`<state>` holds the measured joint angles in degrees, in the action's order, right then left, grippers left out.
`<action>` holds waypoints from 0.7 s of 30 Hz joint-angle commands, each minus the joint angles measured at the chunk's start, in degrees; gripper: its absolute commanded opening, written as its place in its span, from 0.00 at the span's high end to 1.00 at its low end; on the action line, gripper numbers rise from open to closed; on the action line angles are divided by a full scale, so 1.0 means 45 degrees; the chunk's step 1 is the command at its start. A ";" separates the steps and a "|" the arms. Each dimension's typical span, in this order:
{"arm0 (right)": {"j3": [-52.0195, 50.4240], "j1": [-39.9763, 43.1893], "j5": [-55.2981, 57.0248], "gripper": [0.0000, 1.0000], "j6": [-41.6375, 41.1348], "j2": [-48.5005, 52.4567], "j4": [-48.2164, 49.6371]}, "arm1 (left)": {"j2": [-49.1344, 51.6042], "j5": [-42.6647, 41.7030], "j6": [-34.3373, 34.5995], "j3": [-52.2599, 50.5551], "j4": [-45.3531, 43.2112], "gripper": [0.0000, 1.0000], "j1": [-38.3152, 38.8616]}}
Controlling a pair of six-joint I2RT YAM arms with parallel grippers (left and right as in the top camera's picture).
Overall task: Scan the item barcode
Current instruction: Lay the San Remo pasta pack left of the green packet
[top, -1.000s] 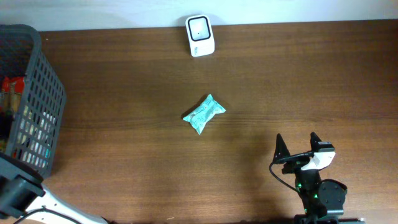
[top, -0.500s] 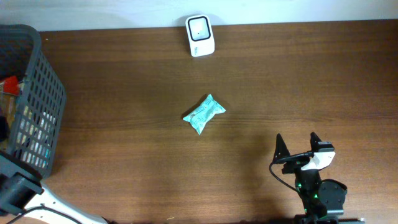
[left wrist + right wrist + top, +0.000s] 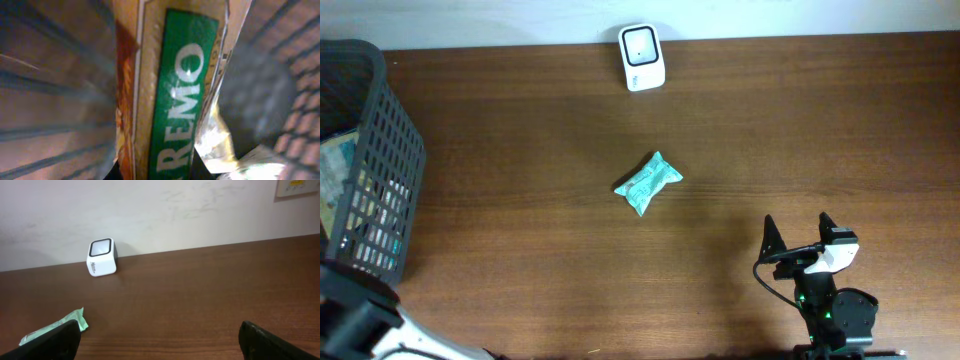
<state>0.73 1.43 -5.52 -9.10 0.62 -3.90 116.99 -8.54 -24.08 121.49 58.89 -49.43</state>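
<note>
In the left wrist view a tan snack packet with a green band and white letters [image 3: 182,100] fills the frame inside the basket. My left gripper [image 3: 156,174] is shut on its lower end, with a dark fingertip pressed against each side. The white barcode scanner [image 3: 642,57] stands at the table's far edge, also seen from the right wrist [image 3: 102,257]. My right gripper [image 3: 799,240] rests open near the front right, with nothing between its fingers [image 3: 50,340]. From overhead the left gripper is hidden in the basket.
A dark mesh basket [image 3: 380,150] with several packets stands at the left edge; its wall [image 3: 300,65] is close around the left gripper. A teal packet [image 3: 647,183] lies mid-table, left of the right gripper's view [image 3: 55,327].
My left gripper has closed on the packet in the basket. The red item seen in the basket from overhead has dropped out of sight. The right arm has not moved.
</note>
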 commanded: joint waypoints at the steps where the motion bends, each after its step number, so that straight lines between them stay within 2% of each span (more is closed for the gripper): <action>1: -0.0092 0.0092 -0.0015 0.01 -0.0092 -0.0092 -0.0034 | -0.3230 -0.1622 0.1205 0.1336 -0.0398 1.00 0.0223; 4: -0.0092 0.0092 -0.0015 0.01 -0.0092 -0.0092 -0.0034 | -0.4512 -0.2603 0.1209 0.1336 -0.0607 1.00 0.0695; 7: -0.0092 0.0092 -0.0015 0.01 -0.0092 -0.0092 -0.0034 | -0.5940 -0.2934 0.2351 0.1336 -0.0199 1.00 0.1982; 9: -0.0092 0.0092 -0.0015 0.01 -0.0092 -0.0092 -0.0034 | -0.6261 -0.2924 0.2351 0.1336 0.0709 1.00 0.3172; 14: -0.0092 0.0092 -0.0015 0.01 -0.0092 -0.0092 -0.0034 | -0.5770 -0.2914 0.2739 0.0899 0.4750 1.00 0.7611; 17: -0.0092 0.0092 -0.0015 0.01 -0.0092 -0.0092 -0.0034 | -0.5328 -0.2662 0.2890 -0.0792 0.5595 1.00 0.9690; 19: -0.0092 0.0092 -0.0015 0.01 -0.0092 -0.0092 -0.0034 | -0.5270 -0.2093 0.3886 -0.3342 0.4775 1.00 1.0851; 21: -0.0092 0.0092 -0.0015 0.01 -0.0092 -0.0092 -0.0034 | -0.5270 -0.2103 0.4624 -0.4857 0.3881 1.00 1.1264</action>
<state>0.73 1.43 -5.50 -9.10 0.60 -3.88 93.45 -18.13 -9.30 107.57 80.36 -1.78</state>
